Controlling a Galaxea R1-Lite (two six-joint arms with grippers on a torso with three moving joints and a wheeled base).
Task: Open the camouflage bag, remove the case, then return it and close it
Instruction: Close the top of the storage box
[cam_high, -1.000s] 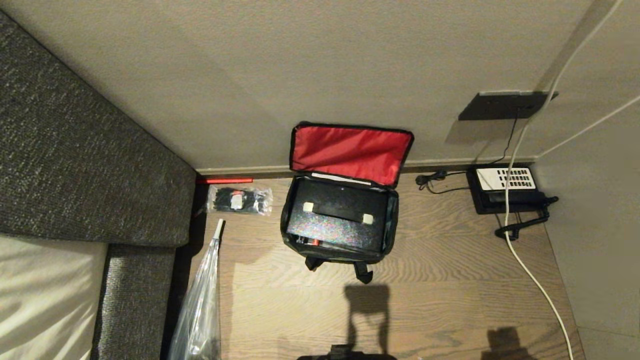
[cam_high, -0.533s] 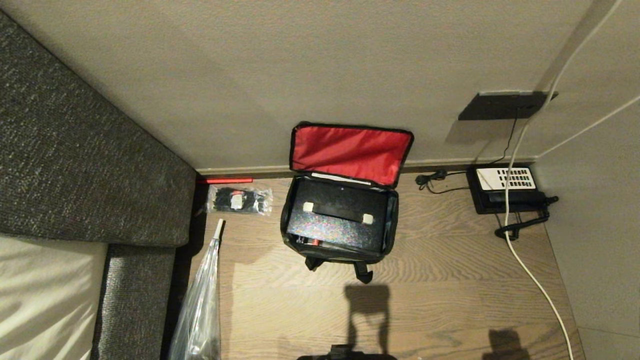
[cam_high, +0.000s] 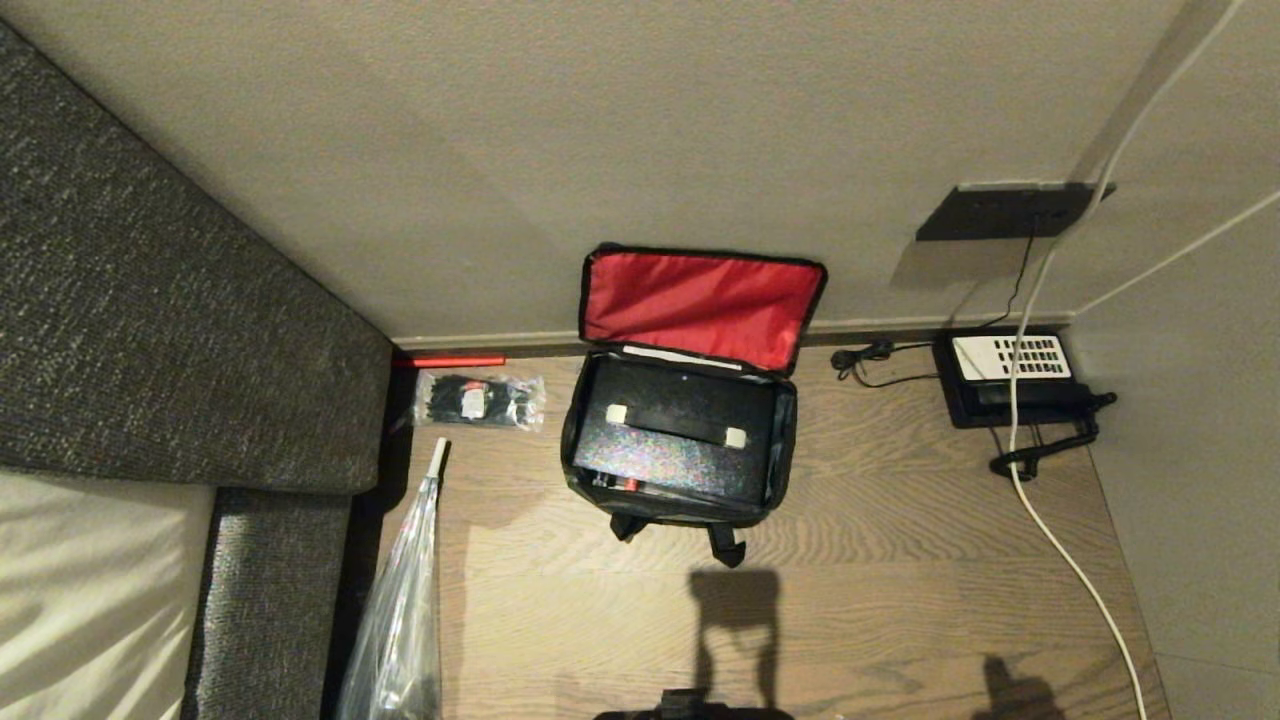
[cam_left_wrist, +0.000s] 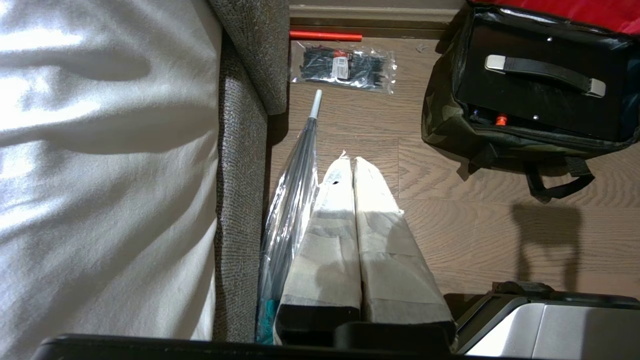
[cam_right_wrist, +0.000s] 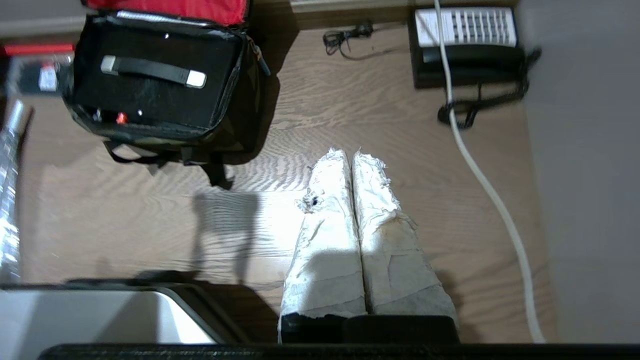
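Note:
The camouflage bag (cam_high: 784, 450) stands open on the wood floor by the wall, its red-lined lid (cam_high: 700, 305) leaning back against the wall. Inside it lies the black case (cam_high: 670, 450), handle (cam_high: 675, 425) with white ends upward and a small red latch (cam_high: 630, 484) at the near edge. The bag (cam_left_wrist: 440, 115) and case (cam_left_wrist: 525, 100) show in the left wrist view, and the bag (cam_right_wrist: 165, 137) and case (cam_right_wrist: 150, 100) in the right wrist view. My left gripper (cam_left_wrist: 350, 160) and right gripper (cam_right_wrist: 348, 152) hang shut and empty over the floor, well short of the bag; neither shows in the head view.
A grey upholstered bed frame (cam_high: 150, 330) with a white sheet (cam_high: 80, 590) fills the left. Beside it lie a plastic-wrapped umbrella (cam_high: 400, 610), a packet of black cable ties (cam_high: 480, 400) and a red stick (cam_high: 450, 361). A black telephone (cam_high: 1010, 375) and white cable (cam_high: 1060, 550) are at the right.
The arm shadow on the floor at the lower right has narrowed and shifted slightly to the right. Bag, lid and case have not moved.

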